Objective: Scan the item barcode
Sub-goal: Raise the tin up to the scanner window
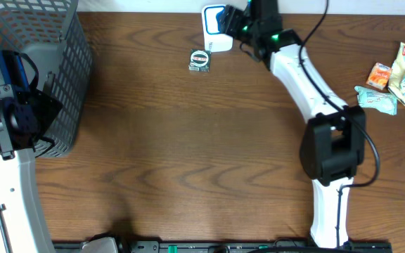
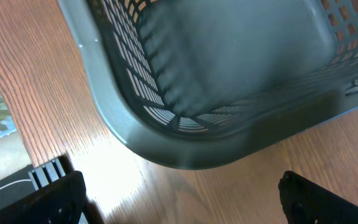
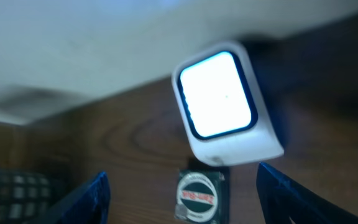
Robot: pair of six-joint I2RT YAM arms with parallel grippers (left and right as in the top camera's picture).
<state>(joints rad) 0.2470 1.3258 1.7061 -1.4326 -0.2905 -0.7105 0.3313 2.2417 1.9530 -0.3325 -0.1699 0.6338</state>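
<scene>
Your right gripper (image 3: 182, 177) stood spread and empty by the scanner (image 3: 219, 106), the item (image 3: 199, 194) lying in front of it, probably light, stiff and slick, best pinched across its edges.

A: Top centre?
B: White scanner (image 1: 219, 41), small item (image 1: 200, 60) just lower left of it, right arm (image 1: 304, 74) reaching over.
A: Corners?
B: Grey basket (image 1: 69, 63) upper left, snack packets (image 1: 399, 74) upper right.
</scene>
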